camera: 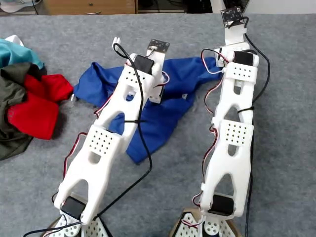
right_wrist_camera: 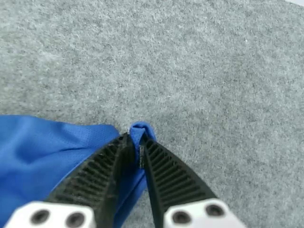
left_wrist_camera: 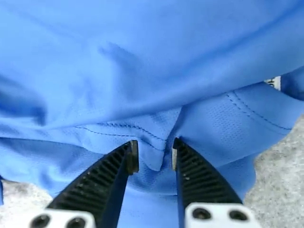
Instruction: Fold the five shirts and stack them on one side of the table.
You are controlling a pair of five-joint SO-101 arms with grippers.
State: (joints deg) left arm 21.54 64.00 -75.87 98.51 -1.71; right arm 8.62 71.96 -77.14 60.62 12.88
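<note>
A blue shirt point(camera: 165, 111) lies crumpled and partly spread in the middle of the grey table. My left arm stretches over it. My left gripper point(left_wrist_camera: 153, 156) is open, and a raised fold of the blue shirt point(left_wrist_camera: 142, 71) with a stitched hem stands between its fingertips. My right gripper point(right_wrist_camera: 141, 147) is shut on a small corner of the blue shirt point(right_wrist_camera: 42, 147), at the cloth's far right end beside bare grey felt. In the high view that corner point(camera: 210, 64) sits just left of the right arm's wrist.
At the table's left edge lies a heap of unfolded shirts: red point(camera: 42, 103), dark green point(camera: 12, 98) and teal point(camera: 17, 52). Bare grey felt point(camera: 286, 123) extends to the right of the arms and in front of the blue shirt. Wooden furniture point(camera: 89, 6) stands behind the table.
</note>
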